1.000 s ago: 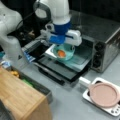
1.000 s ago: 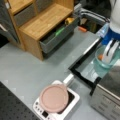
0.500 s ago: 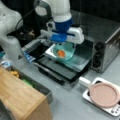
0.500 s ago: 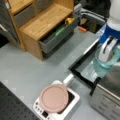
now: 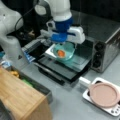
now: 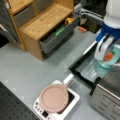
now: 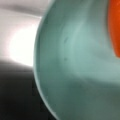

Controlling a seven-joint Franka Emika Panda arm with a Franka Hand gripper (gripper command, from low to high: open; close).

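A teal bowl (image 5: 68,54) (image 6: 113,63) with an orange piece of food (image 5: 61,53) (image 6: 108,56) in it rests on the open door of a toaster oven (image 5: 62,71). My gripper (image 5: 63,46) (image 6: 103,53) comes down on the bowl from above and is open at its rim; the fingertips are hidden behind the blue and white hand. The wrist view is filled by the bowl's inside (image 7: 75,65), with the orange food (image 7: 115,27) at its right edge.
The toaster oven (image 5: 106,47) (image 6: 107,100) stands beside the bowl. A pink pan (image 5: 103,94) (image 6: 53,97) sits on a white hotplate (image 5: 86,96) (image 6: 72,100). A wooden cabinet (image 5: 20,97) (image 6: 42,23) has an open grey drawer (image 6: 56,41) with things in it.
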